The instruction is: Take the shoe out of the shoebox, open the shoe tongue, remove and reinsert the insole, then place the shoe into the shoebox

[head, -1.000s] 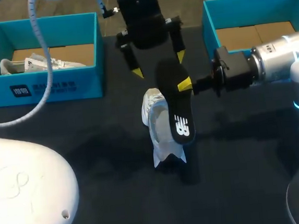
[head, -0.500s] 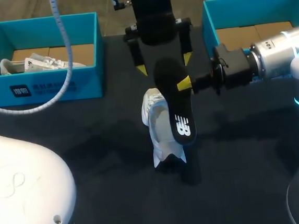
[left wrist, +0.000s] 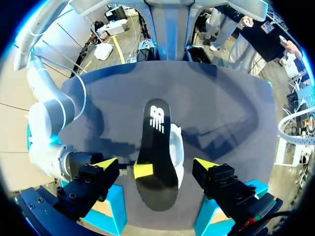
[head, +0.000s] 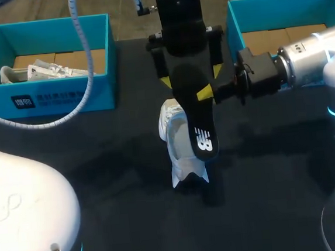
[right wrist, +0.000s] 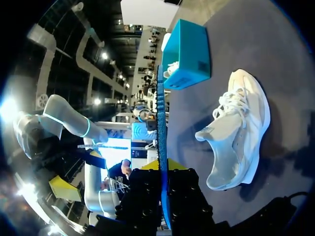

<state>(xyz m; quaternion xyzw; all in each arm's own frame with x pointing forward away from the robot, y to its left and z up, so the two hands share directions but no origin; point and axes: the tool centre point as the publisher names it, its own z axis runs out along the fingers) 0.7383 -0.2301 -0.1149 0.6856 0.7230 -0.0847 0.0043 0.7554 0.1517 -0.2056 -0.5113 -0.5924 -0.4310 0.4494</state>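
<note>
A black insole [head: 197, 120] is held on edge over the table, my right gripper [head: 208, 92] shut on its side near the toe end. In the right wrist view the insole [right wrist: 160, 123] shows edge-on between that gripper's [right wrist: 165, 171] fingers. The white shoe [head: 178, 142] stands upright on the dark table just under and left of the insole. My left gripper [head: 191, 76] hangs open above the insole's far end, one fingertip to each side. In the left wrist view the insole [left wrist: 155, 142] and shoe [left wrist: 178, 150] lie between the spread fingers [left wrist: 106, 163], untouched.
A teal shoebox [head: 100, 55] at the back left holds another white shoe [head: 39, 71]. A second teal shoebox [head: 235, 22] stands at the back right, behind my right arm [head: 308, 60], with only cardboard showing inside. Cables from the left arm hang over the left box.
My left arm has moved right, so its open gripper now straddles the insole's far end. The right gripper, the insole and the shoe have hardly moved.
</note>
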